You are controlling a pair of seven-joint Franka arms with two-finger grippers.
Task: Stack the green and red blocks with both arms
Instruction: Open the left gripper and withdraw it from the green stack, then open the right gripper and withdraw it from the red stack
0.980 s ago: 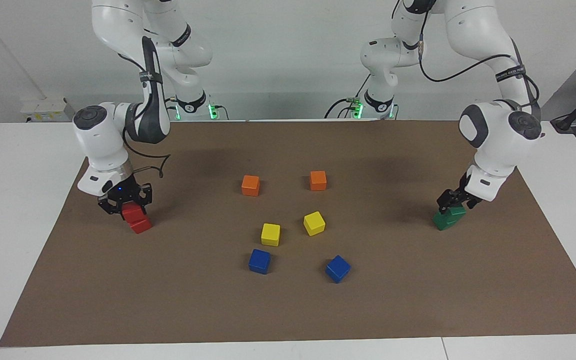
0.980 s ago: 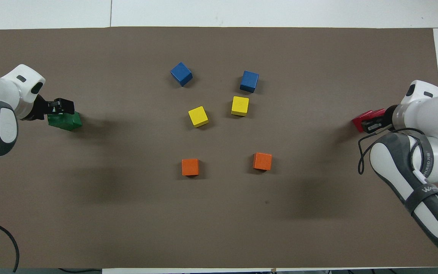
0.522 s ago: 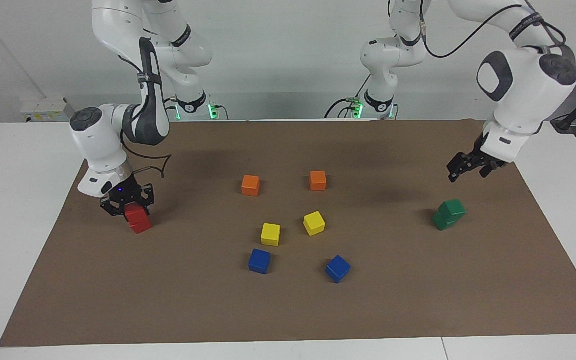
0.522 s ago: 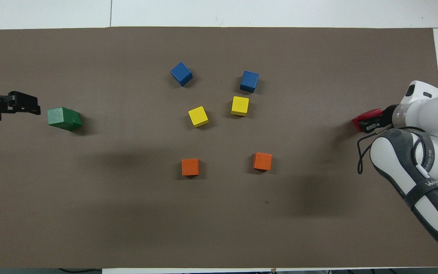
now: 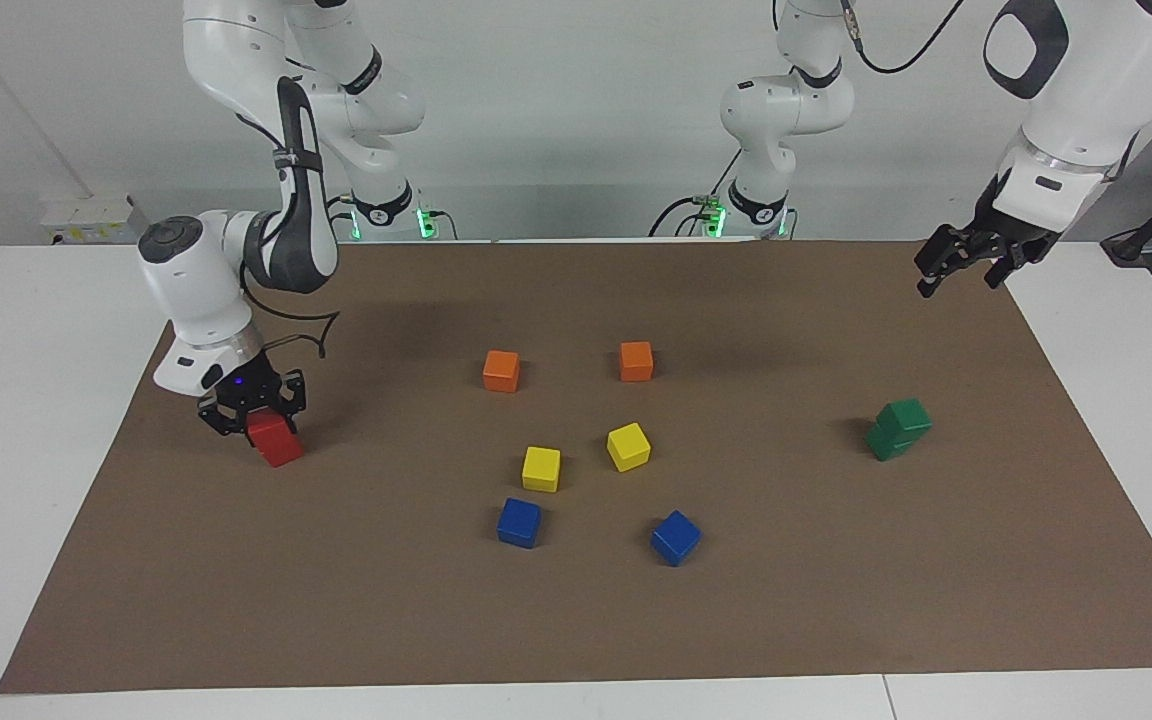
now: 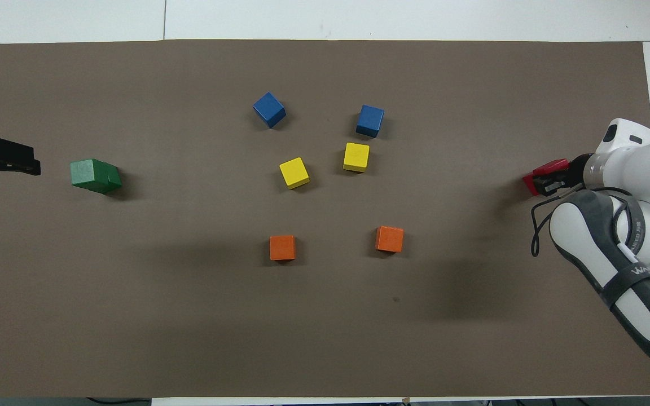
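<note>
The right gripper (image 5: 258, 415) is closed on the top red block (image 5: 269, 430), which sits on the lower red block (image 5: 282, 452). The left gripper (image 5: 958, 268) hangs open above the mat (image 5: 576, 620), apart from the glossy green stack (image 5: 898, 428). The facing view shows both green cubes; the overhead view shows them as one.

Facing view: high, across the table, looks toward the robots.
Overhead view: above the robots' end, looks steeply down.
Shared: whole brown mat (image 5: 836, 600) (image 6: 133, 316).

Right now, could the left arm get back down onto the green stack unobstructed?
Probably yes: the left gripper is open and raised, and the green stack stands alone with bare mat around it.
</note>
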